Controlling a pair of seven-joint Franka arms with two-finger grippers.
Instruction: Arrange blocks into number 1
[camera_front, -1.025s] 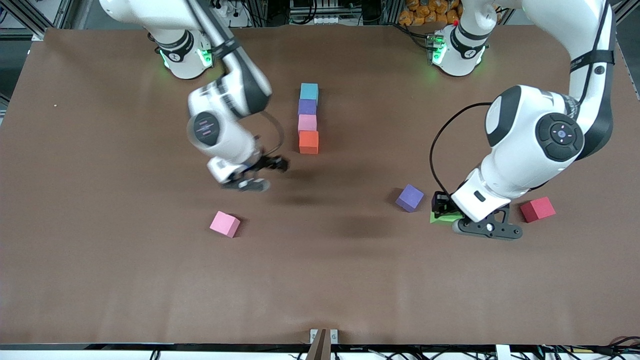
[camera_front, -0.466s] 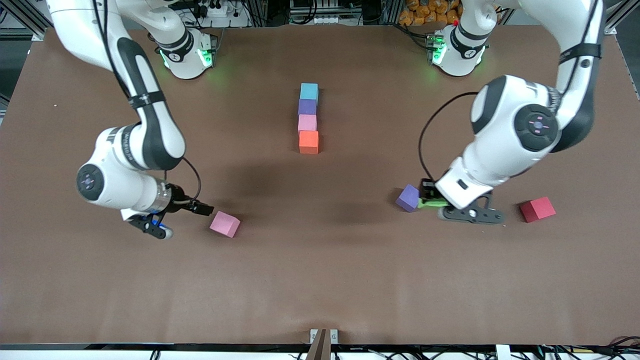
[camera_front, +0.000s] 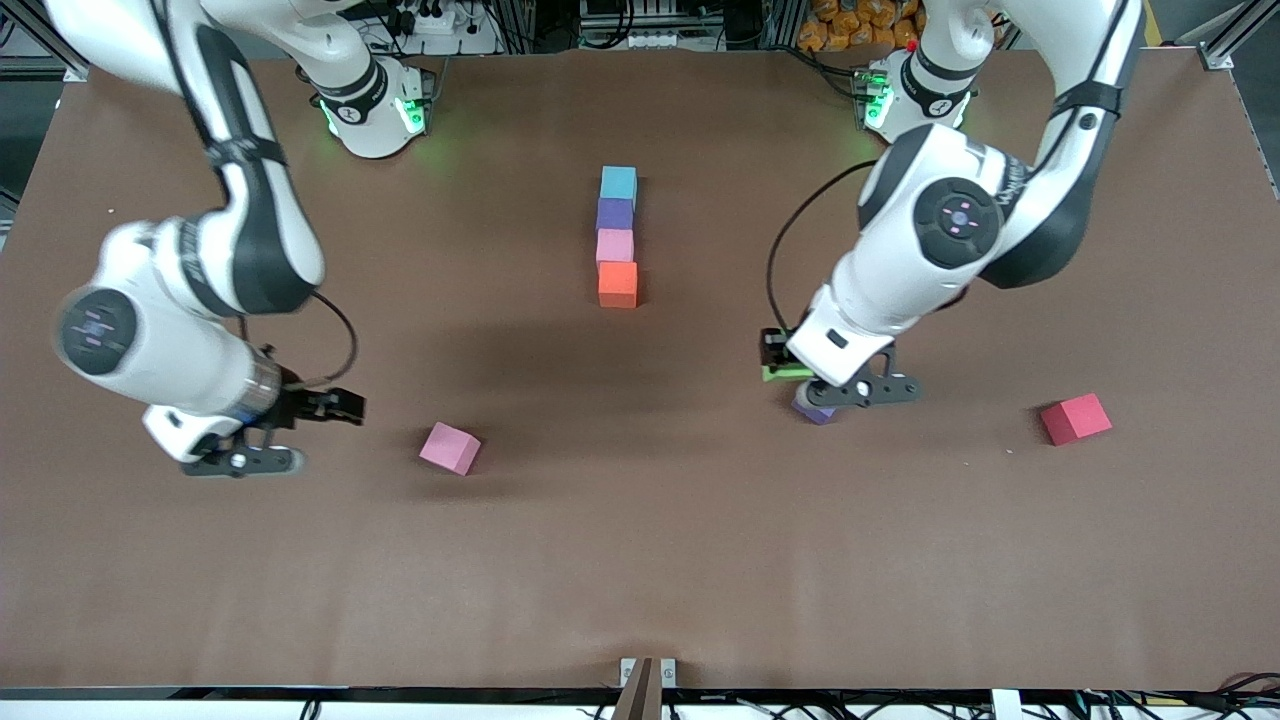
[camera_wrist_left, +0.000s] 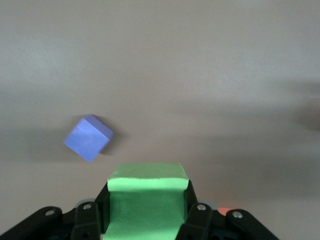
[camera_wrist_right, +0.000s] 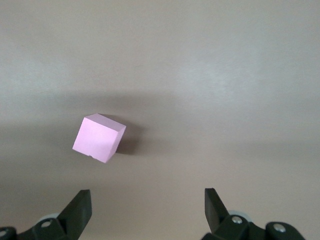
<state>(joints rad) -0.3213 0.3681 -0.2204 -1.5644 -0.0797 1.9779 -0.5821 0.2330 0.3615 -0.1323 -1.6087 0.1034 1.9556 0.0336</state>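
While the left end effector (camera_front: 790, 375) carried its clamped green block (camera_wrist_left: 145, 202) over the purple block (camera_wrist_left: 88, 138), the right end effector (camera_wrist_right: 147, 212) withdrew, wide apart

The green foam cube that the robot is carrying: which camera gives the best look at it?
The left wrist view: the green foam cube fills the foreground, clamped in the left tool. In the front view only a green sliver shows beneath the left arm's wrist, above the loose purple foam cube. The right wrist view does not show it.
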